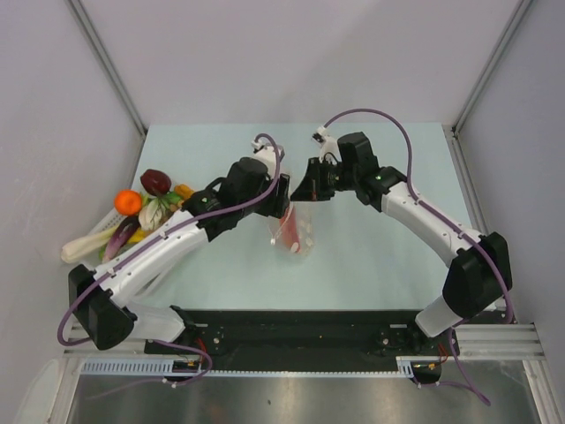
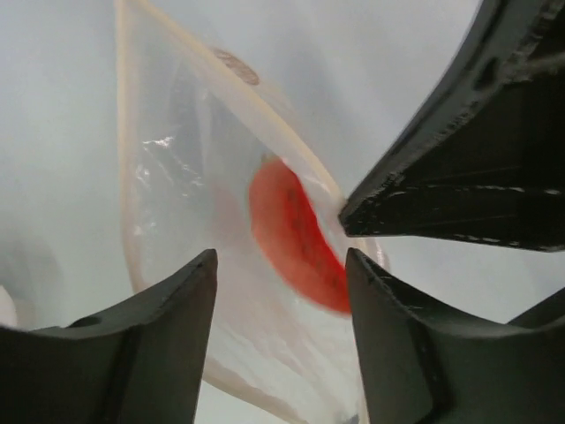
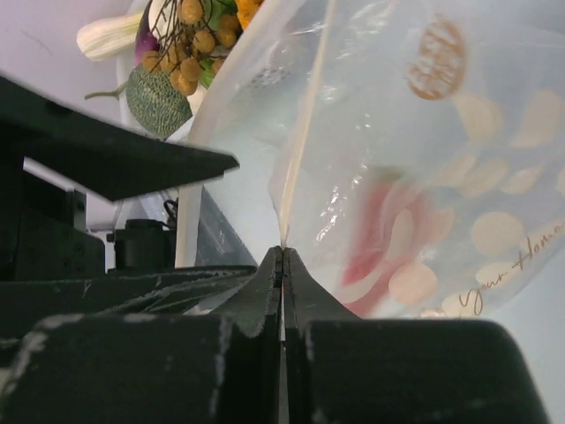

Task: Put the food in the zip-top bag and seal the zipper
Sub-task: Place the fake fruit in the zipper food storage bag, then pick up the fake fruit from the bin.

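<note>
1. Clear dotted plastic marks the zip-top bag [image 1: 297, 231], which sits mid-table between the two grippers with a red piece of food [image 2: 296, 234] inside it.
2. Pinched flat, the right gripper [image 3: 282, 252] has its jaws pressed fully together on the bag's whitish zipper [image 3: 305, 132], which runs up from the pinch. This hold probably keeps the mouth raised and steady.
3. Facing the bag, the left gripper [image 2: 281, 265] has its jaws well apart and clamps nothing. The bag shows through the gap, so it has probably just let the red food go inside.
4. Piled at the table's left edge, the remaining food [image 1: 141, 205] lies well apart from the bag, so filling seems unfinished.
5. Both arms reach forward and bend inward, with their wrists almost meeting over the table [image 1: 371, 256].
</note>
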### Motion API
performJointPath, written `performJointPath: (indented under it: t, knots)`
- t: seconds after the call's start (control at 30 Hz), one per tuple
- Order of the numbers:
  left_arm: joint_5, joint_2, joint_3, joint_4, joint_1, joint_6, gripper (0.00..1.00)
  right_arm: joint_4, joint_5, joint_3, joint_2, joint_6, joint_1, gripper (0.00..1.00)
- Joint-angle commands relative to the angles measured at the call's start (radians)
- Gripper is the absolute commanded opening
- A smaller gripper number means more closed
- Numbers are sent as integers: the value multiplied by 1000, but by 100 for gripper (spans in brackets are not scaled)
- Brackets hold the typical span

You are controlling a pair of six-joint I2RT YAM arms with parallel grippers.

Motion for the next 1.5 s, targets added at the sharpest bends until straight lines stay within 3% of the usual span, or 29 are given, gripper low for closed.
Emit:
performJointPath:
  t: [0.0, 0.13, 0.3, 0.47, 0.57, 0.7, 0.8, 0.9, 1.0, 1.2, 1.47]
  knots:
    - [121, -47, 84, -48, 69, 64, 71, -15, -24, -3, -62, -106, 14, 0]
    - [135, -126, 87, -48, 167, 103, 73, -35, -18, -26, -88, -148, 14, 0]
    - [118, -193, -20, -69, 192, 110, 72, -43, -21, -37, -88, -163, 14, 0]
    - [137, -208, -58, -63, 218, 159, 78, -66, -9, -44, -99, -182, 22, 0]
    - [174, -194, -14, -94, 336, 175, 86, -72, 4, -58, -108, -194, 23, 0]
    - [229, -150, 76, -144, 577, 237, 91, -69, 8, -60, -112, -199, 23, 0]
    - [314, -85, 142, -184, 739, 340, 99, -66, 4, -61, -106, -199, 23, 0]
    - [392, 22, 217, -201, 898, 417, 100, -69, 4, -61, -99, -202, 23, 0]
    - [427, 119, 271, -198, 987, 474, 100, -75, 5, -60, -96, -206, 23, 0]
    - [506, 384, 466, -295, 1109, 537, 100, -78, -1, -60, -88, -203, 25, 0]
    - [582, 522, 472, -293, 1134, 575, 100, -61, -9, -61, -62, -191, 26, 0]
